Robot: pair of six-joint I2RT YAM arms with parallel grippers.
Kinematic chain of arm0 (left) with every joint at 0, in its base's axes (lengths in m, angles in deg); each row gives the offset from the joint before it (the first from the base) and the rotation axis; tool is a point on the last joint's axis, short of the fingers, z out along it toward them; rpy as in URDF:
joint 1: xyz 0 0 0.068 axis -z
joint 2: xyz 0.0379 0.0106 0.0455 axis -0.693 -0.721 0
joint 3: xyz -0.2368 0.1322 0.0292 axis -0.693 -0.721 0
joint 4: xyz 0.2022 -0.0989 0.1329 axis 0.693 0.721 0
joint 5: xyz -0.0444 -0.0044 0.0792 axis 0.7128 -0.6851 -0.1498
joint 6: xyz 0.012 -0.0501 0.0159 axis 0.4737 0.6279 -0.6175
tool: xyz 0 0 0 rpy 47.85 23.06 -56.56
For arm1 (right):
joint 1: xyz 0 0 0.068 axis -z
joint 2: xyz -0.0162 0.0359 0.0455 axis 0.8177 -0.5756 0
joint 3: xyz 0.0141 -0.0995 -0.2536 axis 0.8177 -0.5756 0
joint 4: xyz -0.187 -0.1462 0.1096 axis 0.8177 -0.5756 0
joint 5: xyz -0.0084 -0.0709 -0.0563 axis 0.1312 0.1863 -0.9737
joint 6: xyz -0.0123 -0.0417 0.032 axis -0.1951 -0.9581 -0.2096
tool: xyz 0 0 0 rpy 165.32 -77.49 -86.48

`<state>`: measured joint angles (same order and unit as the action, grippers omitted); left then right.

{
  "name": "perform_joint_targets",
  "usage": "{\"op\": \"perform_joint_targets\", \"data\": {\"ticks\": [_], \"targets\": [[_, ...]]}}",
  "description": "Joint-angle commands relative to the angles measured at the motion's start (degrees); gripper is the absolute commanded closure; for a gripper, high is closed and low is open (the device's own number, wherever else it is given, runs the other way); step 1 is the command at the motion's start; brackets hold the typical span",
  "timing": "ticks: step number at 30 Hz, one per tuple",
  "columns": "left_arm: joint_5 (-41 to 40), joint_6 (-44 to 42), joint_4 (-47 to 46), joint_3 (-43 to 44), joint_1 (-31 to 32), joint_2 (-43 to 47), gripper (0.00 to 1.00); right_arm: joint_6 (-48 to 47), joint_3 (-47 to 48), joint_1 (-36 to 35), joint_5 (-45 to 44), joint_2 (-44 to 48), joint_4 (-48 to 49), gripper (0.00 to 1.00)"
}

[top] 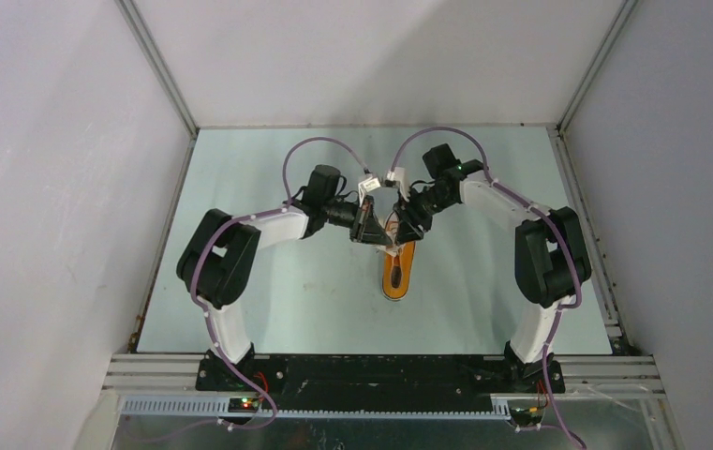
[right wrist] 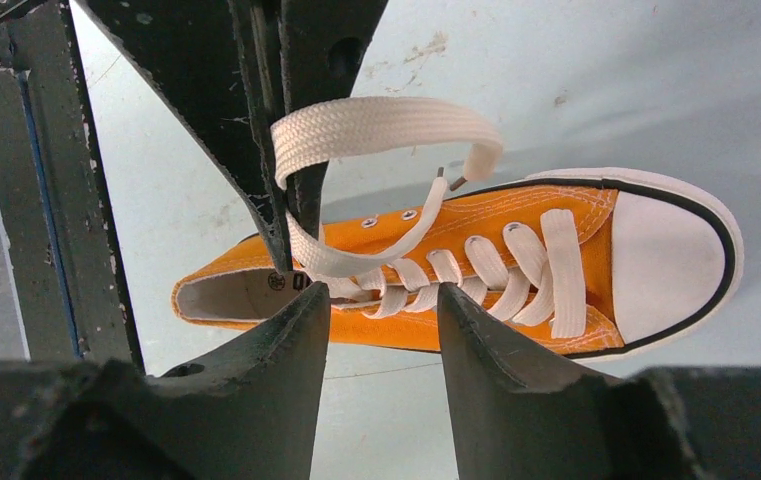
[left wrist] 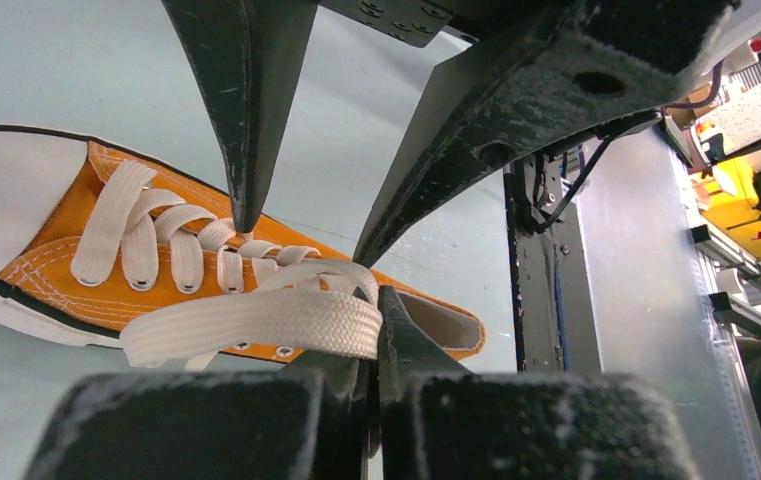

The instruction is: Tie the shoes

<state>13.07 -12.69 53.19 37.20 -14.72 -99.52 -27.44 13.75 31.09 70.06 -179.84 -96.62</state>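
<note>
From overhead the sneaker (top: 396, 284) is too small to tell how it is laced, and its far end is tucked under the left tool (top: 380, 238) and right tool (top: 408, 231). Down by the left wrist, the toe cap (left wrist: 1, 190) runs off the left edge. That tool's own blurred fingers (left wrist: 206, 425) cover the near sole, and the white lace (left wrist: 256, 325) disappears where they pinch it. The right tool's fingers are cut by the top edge. By the right wrist, its fingers hide part of the sneaker's near side.
</note>
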Motion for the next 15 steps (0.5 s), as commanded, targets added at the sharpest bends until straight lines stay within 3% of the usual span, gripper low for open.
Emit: {"op": "perform_joint_targets", "data": {"ticks": [1, 15], "targets": [[2.7, -2.7, 0.4, 1.4, 0.4, 0.1, 1.00, -0.9, 0.1, -2.1, 1.7, 0.7, 3.4, 0.53], [3.8, -3.7, 0.7, 0.9, 0.4, 0.5, 1.00, 8.3, -1.5, -3.5, 1.5, -1.3, 11.5, 0.61]]}}
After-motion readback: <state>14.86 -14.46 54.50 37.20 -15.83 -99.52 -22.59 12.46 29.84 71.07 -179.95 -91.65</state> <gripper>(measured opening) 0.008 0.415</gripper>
